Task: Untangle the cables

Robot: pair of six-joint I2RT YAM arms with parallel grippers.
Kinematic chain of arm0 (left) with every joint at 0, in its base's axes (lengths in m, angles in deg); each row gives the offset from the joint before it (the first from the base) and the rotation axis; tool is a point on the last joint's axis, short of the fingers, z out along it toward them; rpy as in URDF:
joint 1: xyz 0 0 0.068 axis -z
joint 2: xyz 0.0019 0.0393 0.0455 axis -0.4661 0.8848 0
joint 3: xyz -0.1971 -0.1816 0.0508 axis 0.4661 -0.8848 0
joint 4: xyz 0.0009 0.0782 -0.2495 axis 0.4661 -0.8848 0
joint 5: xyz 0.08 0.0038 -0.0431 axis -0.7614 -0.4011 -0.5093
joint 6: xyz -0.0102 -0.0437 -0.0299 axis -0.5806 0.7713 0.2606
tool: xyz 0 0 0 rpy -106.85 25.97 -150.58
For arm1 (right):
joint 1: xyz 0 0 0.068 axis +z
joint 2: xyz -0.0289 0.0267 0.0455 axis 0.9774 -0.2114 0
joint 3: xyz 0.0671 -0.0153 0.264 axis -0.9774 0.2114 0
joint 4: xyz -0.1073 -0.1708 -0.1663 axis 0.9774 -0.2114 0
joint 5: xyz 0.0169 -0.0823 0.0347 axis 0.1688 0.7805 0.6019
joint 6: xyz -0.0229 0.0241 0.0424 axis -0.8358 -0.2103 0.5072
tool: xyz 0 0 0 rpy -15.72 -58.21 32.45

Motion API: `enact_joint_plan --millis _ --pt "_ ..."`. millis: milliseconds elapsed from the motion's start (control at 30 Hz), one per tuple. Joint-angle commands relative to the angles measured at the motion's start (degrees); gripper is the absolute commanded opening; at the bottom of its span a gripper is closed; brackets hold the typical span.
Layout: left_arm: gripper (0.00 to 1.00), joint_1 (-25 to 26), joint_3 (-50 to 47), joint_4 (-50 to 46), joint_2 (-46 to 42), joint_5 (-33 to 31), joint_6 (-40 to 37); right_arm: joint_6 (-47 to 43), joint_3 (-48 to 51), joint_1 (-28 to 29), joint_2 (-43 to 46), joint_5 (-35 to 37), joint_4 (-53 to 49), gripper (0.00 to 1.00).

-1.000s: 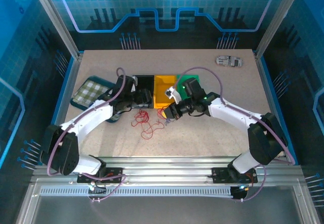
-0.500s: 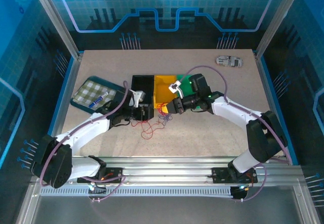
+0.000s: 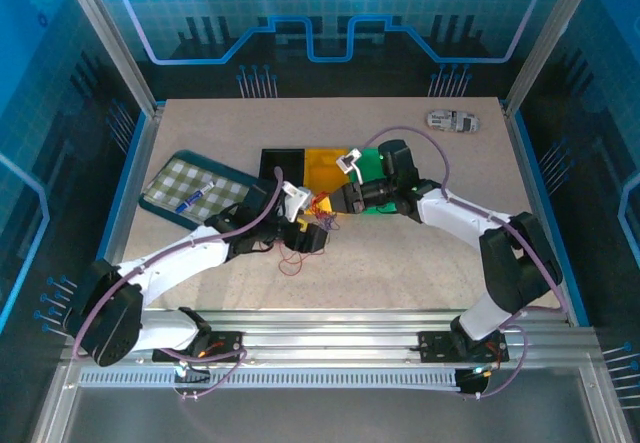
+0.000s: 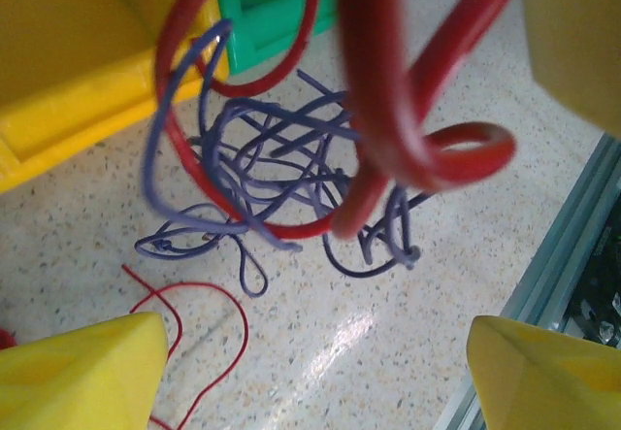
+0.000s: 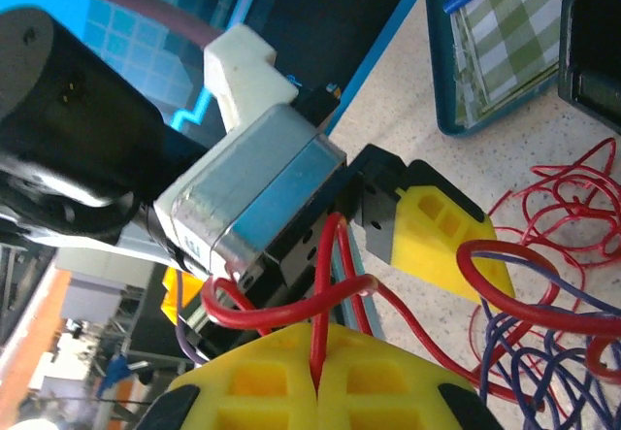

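No legible text — labels, brands, numbers — anywhere.

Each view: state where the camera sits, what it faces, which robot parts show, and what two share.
Top external: above and behind, looking down on the table; both arms show.
Left wrist: on the left arm, facing down at the blue cable; own fingers apart.
Right wrist: facing the left arm's wrist and teal tray; own fingers shut on the red cable.
Both wrist views share the red cable.

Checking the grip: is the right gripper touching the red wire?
Touching. The right wrist view shows the red wire pinched between the right gripper's shut fingers.
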Motion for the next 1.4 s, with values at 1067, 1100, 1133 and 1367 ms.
enact_joint_plan --millis 1067,1100,1133,1367 --pt "0.38 1.2 -4.5 11.0 1.7 -6.8 0.3 21.9 4.2 -5.5 7.0 0.6 24.8 0.01" --pt "0.37 1.2 -5.0 11.1 1.4 -7.0 0.4 20.5 3.4 -5.6 7.5 0.3 22.5 0.01" --pt "0.36 1.2 -5.2 11.0 1.2 -7.3 0.6 20.1 2.8 -5.7 7.6 -0.3 21.6 0.01" --pt "0.46 1.2 -4.9 9.6 -0.3 -7.0 0.5 22.3 3.2 -5.8 7.5 -2.2 23.5 0.02"
